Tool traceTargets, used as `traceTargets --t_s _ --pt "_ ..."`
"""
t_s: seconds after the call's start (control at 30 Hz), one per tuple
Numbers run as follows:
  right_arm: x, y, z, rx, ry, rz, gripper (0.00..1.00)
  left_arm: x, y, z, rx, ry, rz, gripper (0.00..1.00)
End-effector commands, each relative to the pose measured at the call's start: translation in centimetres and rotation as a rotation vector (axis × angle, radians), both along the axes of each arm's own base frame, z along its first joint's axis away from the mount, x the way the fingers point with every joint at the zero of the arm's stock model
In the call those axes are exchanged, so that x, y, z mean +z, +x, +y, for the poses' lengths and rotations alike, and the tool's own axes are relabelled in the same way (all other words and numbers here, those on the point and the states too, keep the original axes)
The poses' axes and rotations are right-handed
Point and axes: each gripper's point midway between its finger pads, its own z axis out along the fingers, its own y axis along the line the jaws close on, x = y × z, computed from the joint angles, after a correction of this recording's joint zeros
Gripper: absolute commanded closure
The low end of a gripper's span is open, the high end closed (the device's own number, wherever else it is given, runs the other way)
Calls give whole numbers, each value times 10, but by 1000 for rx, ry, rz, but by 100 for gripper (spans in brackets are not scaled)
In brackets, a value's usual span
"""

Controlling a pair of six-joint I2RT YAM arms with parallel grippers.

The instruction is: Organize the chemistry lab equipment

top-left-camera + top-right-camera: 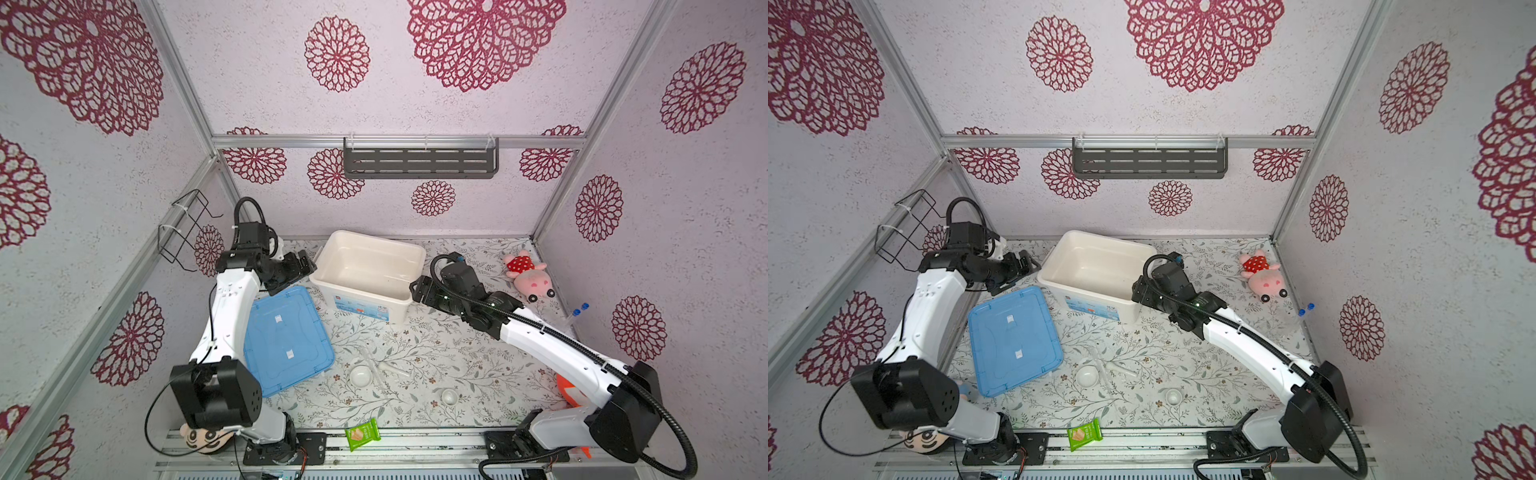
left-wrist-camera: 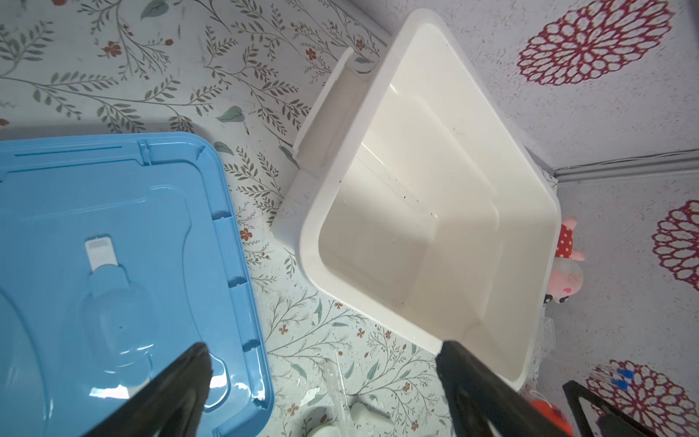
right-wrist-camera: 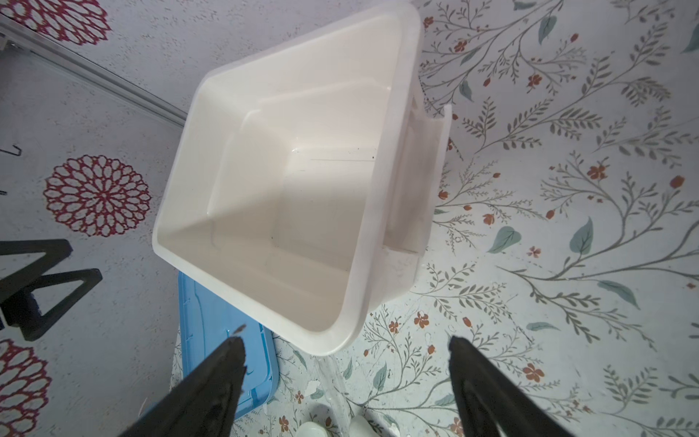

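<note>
Flanking the white bin (image 1: pixel 361 288), the left tool (image 2: pixel 324 346) and right tool (image 3: pixel 345 339) gape empty while the dishes (image 1: pixel 360 376) and glass tubes (image 1: pixel 371 361) lie on the desk (image 1: pixel 457 357) at the bin's near side, slightly nearer the right tool.

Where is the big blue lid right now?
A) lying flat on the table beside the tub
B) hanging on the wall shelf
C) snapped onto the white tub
A: in both top views the blue lid lies flat on the table beside the open white tub.
</note>
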Motion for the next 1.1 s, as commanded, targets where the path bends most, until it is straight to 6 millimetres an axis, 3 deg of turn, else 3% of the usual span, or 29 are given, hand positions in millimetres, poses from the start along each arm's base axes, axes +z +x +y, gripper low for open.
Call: traceTargets --t_s 0.0,0.1,0.2,0.33,0.47,0.67,0.83,0.97,1.07 --pt "13 4 -8 -45 -19 -11 13 -18 -4 -5 -84 49 118 3" --pt "15 9 -14 -70 -46 -27 13 -37 0 -8 -114 71 200 3" --pt "20 14 -4 -45 -26 -34 13 -45 4 -12 -128 74 217 3" --pt "11 17 6 -26 -22 6 13 -44 13 -19 -147 52 190 2" --pt "8 19 7 -45 -6 22 13 -41 14 -44 -233 -44 172 2" --pt "12 31 -28 -182 -30 30 12 -46 14 -59 -272 -46 201 2" --pt "10 38 -46 -216 -22 30 12 -40 19 -79 -250 -86 188 2" --pt "10 36 -48 -203 -22 45 12 -28 14 -121 -220 -226 125 3" --pt "4 30 -58 -217 -67 53 12 -31 1 -155 -239 -258 121 1"
